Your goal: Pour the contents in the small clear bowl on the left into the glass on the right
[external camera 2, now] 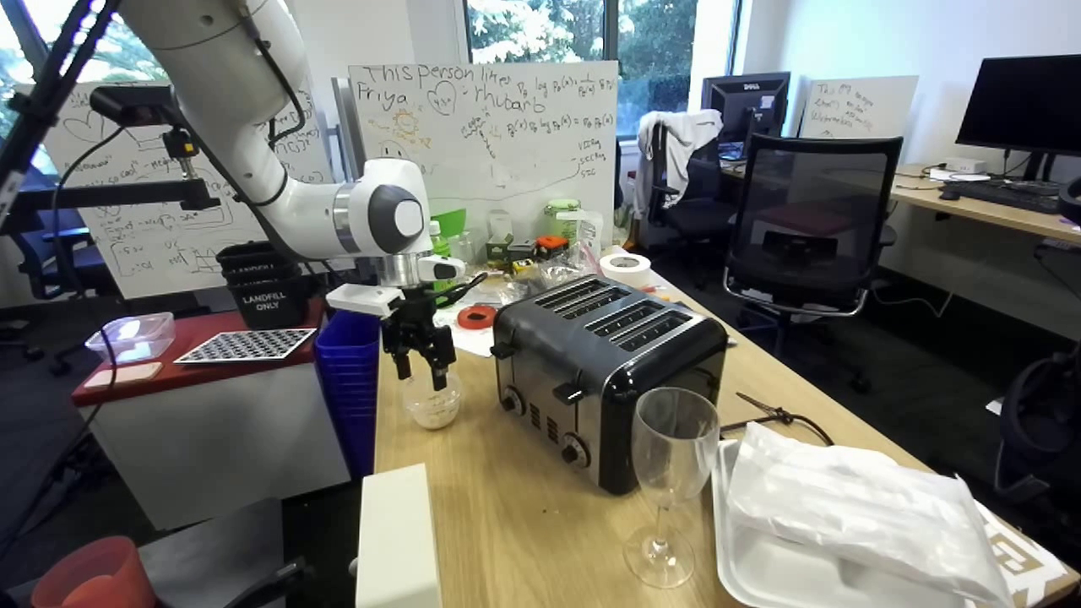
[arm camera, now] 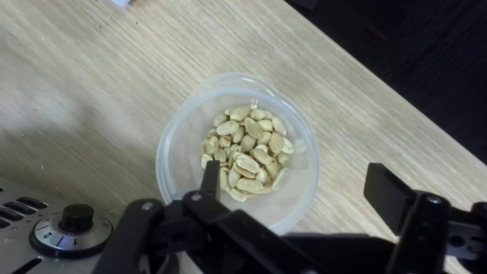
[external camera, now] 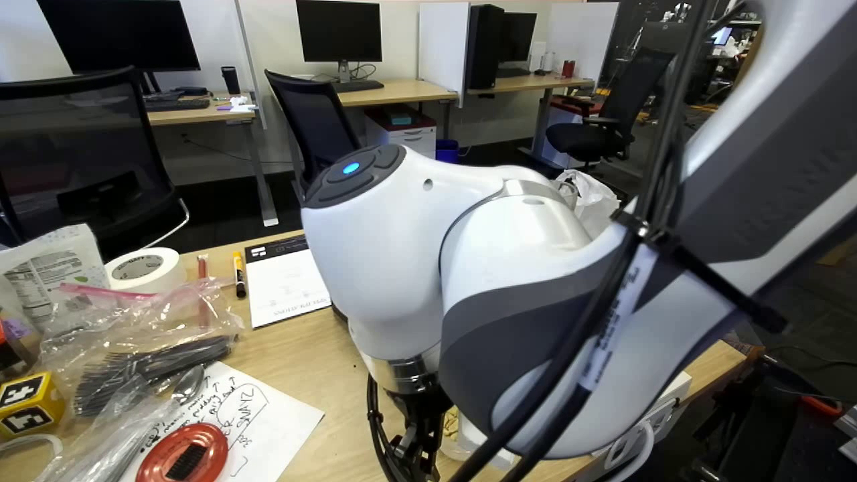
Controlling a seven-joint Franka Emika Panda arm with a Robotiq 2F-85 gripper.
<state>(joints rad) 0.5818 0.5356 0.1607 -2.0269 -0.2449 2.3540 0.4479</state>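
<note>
The small clear bowl [arm camera: 182, 148] stands upright on the table near its edge, holding the contents, a pile of tan peanuts [arm camera: 247, 152]. In an exterior view the same bowl [external camera 2: 449, 407] sits left of the toaster. My gripper [arm camera: 296, 184] is open, pointing down, with nothing clasped. From the wrist, one fingertip [arm camera: 211, 179] overlaps the bowl's interior and the opposite one lies outside the rim. In an exterior view the gripper [external camera 2: 421, 374] hangs right at the bowl's top; whether it touches, I cannot tell. The glass [external camera 2: 671, 447], clear and stemmed, stands upright in front of the toaster.
A black-and-silver toaster [external camera 2: 574, 380] stands between bowl and glass. Beside the glass lies a white tray [external camera 2: 722, 540] with a plastic bag [external camera 2: 853, 498]. A white box [external camera 2: 397, 540] occupies the near table edge. Plastic bags, tape [external camera: 146, 269] and a brush [external camera: 154, 365] crowd the far end.
</note>
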